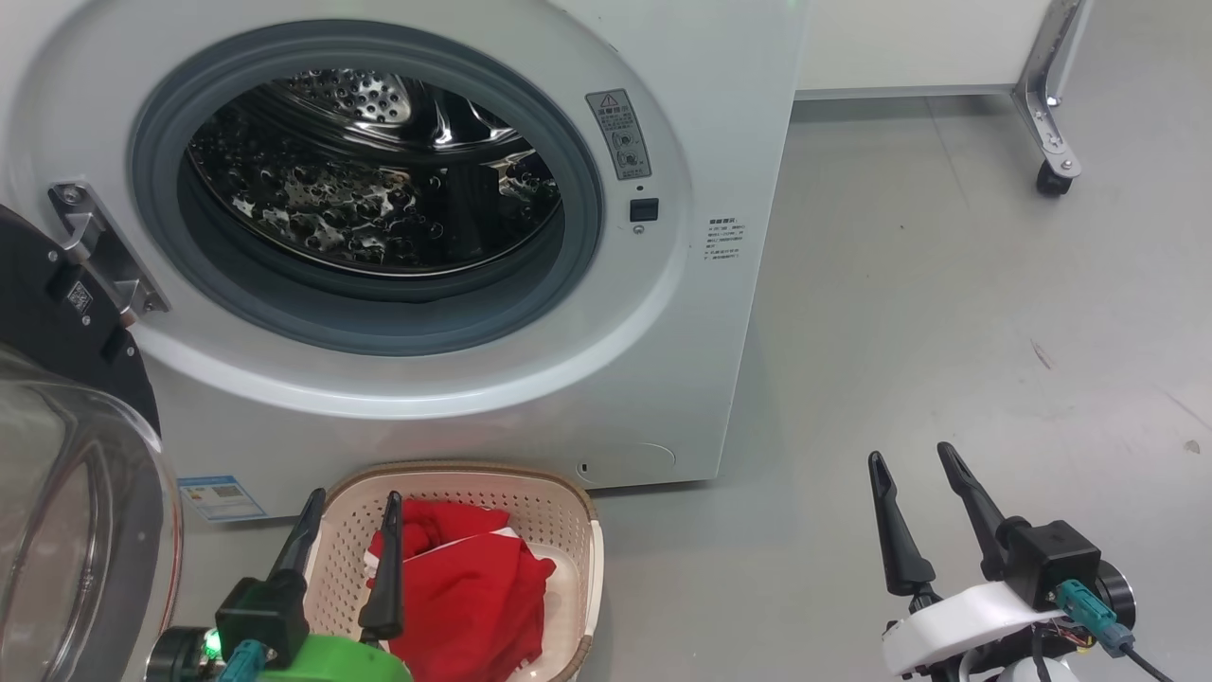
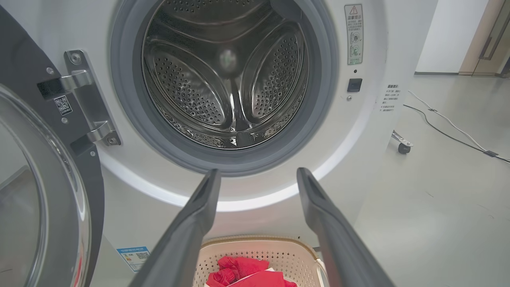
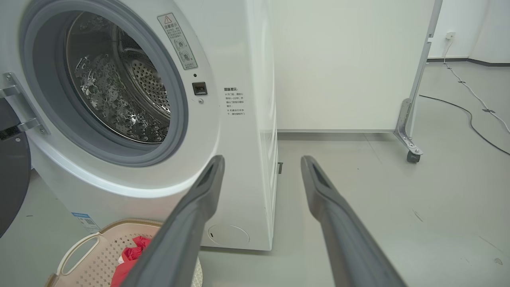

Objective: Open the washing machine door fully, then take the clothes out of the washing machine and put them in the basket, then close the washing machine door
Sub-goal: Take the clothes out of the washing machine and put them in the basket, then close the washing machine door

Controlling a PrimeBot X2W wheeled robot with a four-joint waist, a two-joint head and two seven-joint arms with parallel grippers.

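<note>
The white washing machine [image 1: 720,123] stands with its steel drum [image 1: 379,180] bare of fabric. Its door [image 1: 66,455] hangs swung out at the left, glass bowl toward me, held by the metal hinge [image 1: 99,251]. Red clothes [image 1: 473,592] lie in the cream basket [image 1: 559,516] on the floor before the machine. My left gripper [image 1: 353,502] is open above the basket's near left side, holding nothing. My right gripper [image 1: 914,461] is open over bare floor to the right. The left wrist view looks into the drum [image 2: 227,75], with the clothes [image 2: 243,269] low in the basket [image 2: 295,255].
Grey floor [image 1: 947,332] spreads to the right of the machine. A white panel on a caster foot [image 1: 1051,175] stands at the back right. Cables [image 3: 474,115] run across the floor farther right. A blue label [image 1: 222,497] sits low on the machine front.
</note>
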